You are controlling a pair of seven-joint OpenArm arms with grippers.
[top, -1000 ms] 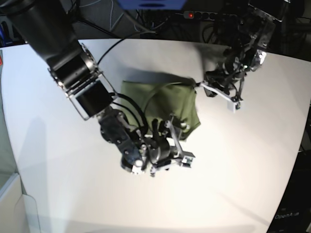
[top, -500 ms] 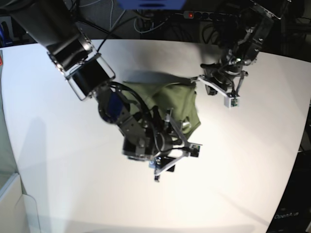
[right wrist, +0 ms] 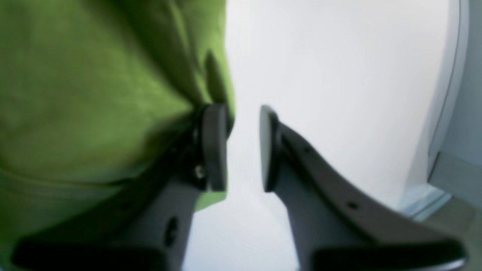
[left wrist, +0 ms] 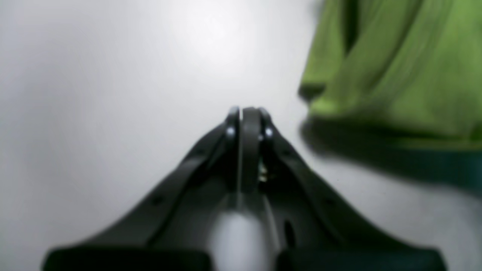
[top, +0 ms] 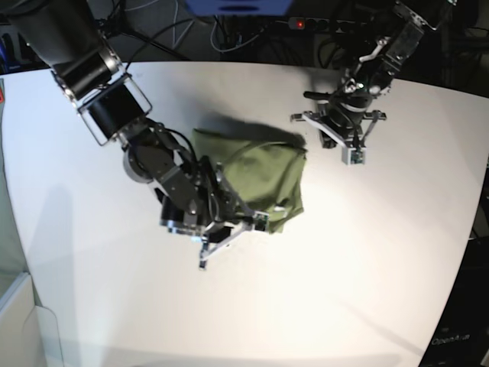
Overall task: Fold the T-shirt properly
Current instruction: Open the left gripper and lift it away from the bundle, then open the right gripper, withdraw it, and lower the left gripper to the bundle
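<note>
The olive-green T-shirt (top: 256, 177) lies bunched and partly folded in the middle of the white table (top: 367, 252). My right gripper (top: 231, 237) is at the shirt's near edge. In the right wrist view the gripper (right wrist: 241, 145) is open with nothing between the jaws. One of its fingers (right wrist: 214, 146) rests against the edge of the shirt (right wrist: 94, 94). My left gripper (top: 299, 118) hovers just beyond the shirt's far right corner. In the left wrist view the gripper (left wrist: 244, 113) is shut and empty, and the shirt (left wrist: 395, 67) is apart from it at the upper right.
Cables and a power strip (top: 328, 24) lie past the table's far edge. The table's edge and a pale surface (right wrist: 448, 177) show at the right of the right wrist view.
My left gripper has stayed shut and shifted a little near the shirt's far right corner. My right arm has swung left along the near edge. The shirt has settled flatter.
</note>
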